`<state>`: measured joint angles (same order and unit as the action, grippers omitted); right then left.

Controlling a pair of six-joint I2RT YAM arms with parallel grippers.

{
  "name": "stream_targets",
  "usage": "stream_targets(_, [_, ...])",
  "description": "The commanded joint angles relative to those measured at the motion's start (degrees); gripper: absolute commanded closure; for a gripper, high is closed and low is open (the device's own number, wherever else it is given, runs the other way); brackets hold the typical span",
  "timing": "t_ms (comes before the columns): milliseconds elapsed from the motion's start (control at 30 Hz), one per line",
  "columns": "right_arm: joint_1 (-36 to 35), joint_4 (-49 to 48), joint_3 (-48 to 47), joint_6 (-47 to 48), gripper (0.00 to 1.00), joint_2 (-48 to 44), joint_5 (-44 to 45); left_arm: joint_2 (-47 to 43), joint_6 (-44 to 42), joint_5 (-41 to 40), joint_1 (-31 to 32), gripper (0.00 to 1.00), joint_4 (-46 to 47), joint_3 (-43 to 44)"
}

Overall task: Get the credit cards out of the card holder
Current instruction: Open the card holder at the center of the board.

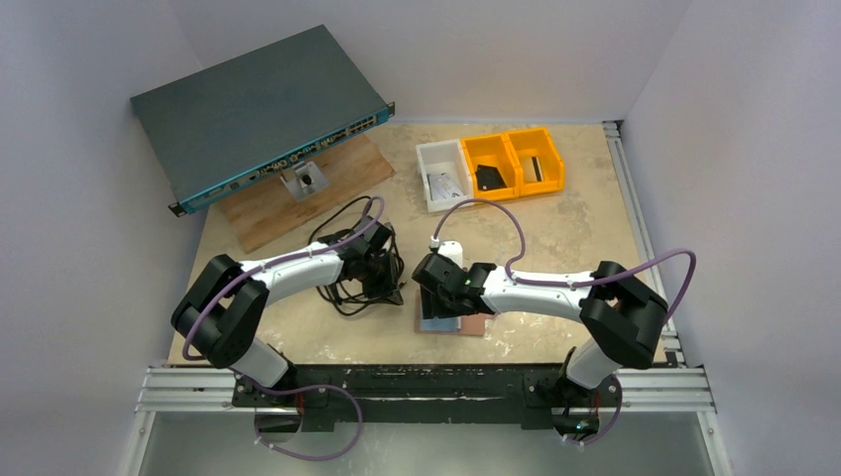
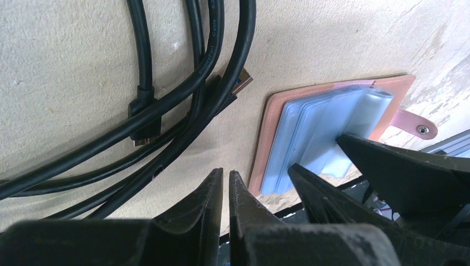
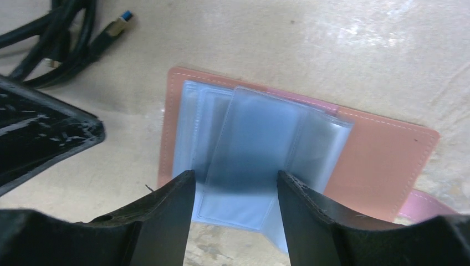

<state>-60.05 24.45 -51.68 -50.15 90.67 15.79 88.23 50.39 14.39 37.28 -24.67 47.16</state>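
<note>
Top external view. The card holder [image 1: 451,319] is seen lying open on the table [image 1: 555,233] near the front edge, between the two arms, largely covered by the right gripper [image 1: 441,288]. The left gripper [image 1: 382,266] is found just left of it, over a tangle of black cables [image 1: 342,288]. Far behind are noted a blue-edged network switch [image 1: 258,114] on a wooden board [image 1: 268,208], a white bin [image 1: 443,174] and two yellow bins [image 1: 513,162]; these are well apart and are judged no hindrance.

Left wrist view. The left gripper [image 2: 226,185] is shown with fingers pressed together, holding nothing. The cables [image 2: 183,94] and a blue-tipped plug [image 2: 242,83] are seen close to the left edge of the holder [image 2: 271,127]; snagging is judged possible.

Right wrist view. The right gripper [image 3: 235,191] is shown only partly open, straddling the fanned clear sleeves [image 3: 260,149]; nothing is clamped. No card can be told apart inside the sleeves. The sleeves are judged soft, slick and floppy, the leather cover [image 3: 382,158] light and liable to slide; cards are judged stiff and thin, best taken by an exposed edge while the cover is pinned.
</note>
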Motion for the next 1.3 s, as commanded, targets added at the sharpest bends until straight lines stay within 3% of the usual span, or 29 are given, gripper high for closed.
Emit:
stream_targets(0, [0.1,5.2,-0.8,-0.7,0.44,-2.2,4.6,-0.5,-0.1,0.3,0.3,0.92,0.3,2.1])
stream_targets(567, [0.6,1.5,3.1,-0.7,0.47,-1.5,1.8,0.8,-0.4,0.6,0.4,0.92,0.0,3.1])
stream_targets(1000, [1.1,-10.9,7.0,1.5,0.83,-4.6,-8.2,-0.6,0.4,0.6,2.5,0.92,-0.1,3.4])
stream_targets(1267, [1.2,-13.8,7.6,2.1,0.92,-7.3,-10.2,1.6,2.7,-0.2,7.3,0.92,0.3,6.1])
